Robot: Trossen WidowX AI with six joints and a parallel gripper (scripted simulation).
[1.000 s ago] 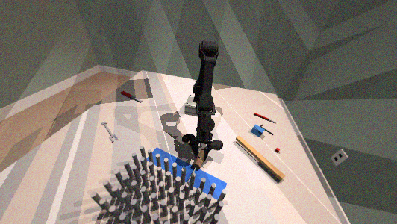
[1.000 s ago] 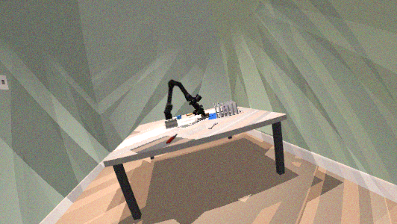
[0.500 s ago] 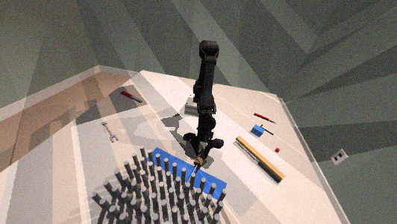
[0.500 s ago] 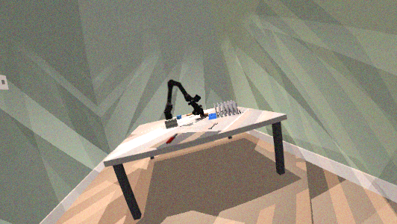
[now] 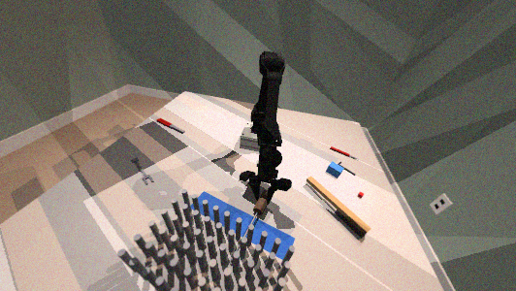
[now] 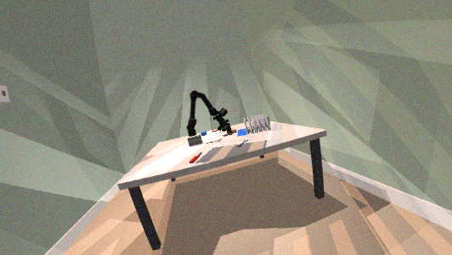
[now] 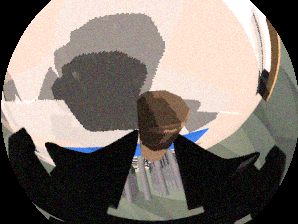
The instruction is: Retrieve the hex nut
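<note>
My gripper (image 5: 262, 197) (image 6: 229, 131) (image 7: 156, 135) is shut on the brown handle (image 5: 260, 206) (image 7: 160, 117) of a tool. The tool's thin metal shaft (image 5: 253, 221) slopes down over the blue taped strip (image 5: 270, 229) (image 6: 242, 133) (image 7: 197, 135) toward the front row of spacers. The grey standing spacers (image 5: 238, 228) (image 6: 257, 123) (image 7: 144, 175) look upright beyond the strip. The shaft's far end is hidden or too fine to make out. I cannot see the hex nut in any view.
A wrench (image 5: 142, 172) and a red-handled tool (image 5: 165, 122) (image 6: 194, 158) lie on one side. On the other are a long wood-topped bar (image 5: 339, 206), a blue block (image 5: 335, 169), a small red cube (image 5: 360, 195) and another red-handled tool (image 5: 339, 151). A grey box (image 5: 248, 140) stands beside the arm.
</note>
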